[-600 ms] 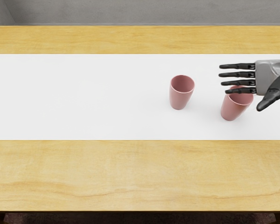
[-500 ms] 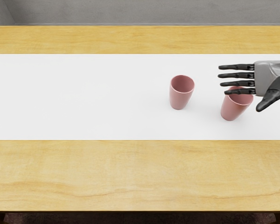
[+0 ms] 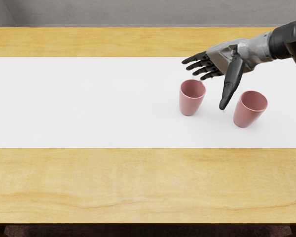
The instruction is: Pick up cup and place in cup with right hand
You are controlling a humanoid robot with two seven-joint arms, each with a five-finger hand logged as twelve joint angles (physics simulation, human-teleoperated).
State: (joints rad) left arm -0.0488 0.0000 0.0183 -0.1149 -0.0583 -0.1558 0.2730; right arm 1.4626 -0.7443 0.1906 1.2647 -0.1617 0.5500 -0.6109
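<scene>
Spreading loosely around nothing, the fingers of the right hand hang near the rim of the nearer pink cup, seemingly just clear. Past the thumb stands the other pink cup; both are smooth, upright, tapering downward, on the bench's white strip.

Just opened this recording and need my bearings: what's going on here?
The right hand hovers open beside the left cup, holding nothing. That cup and the right cup stand upright and apart on the white strip of the table. Neither cup is in the other yet.
</scene>
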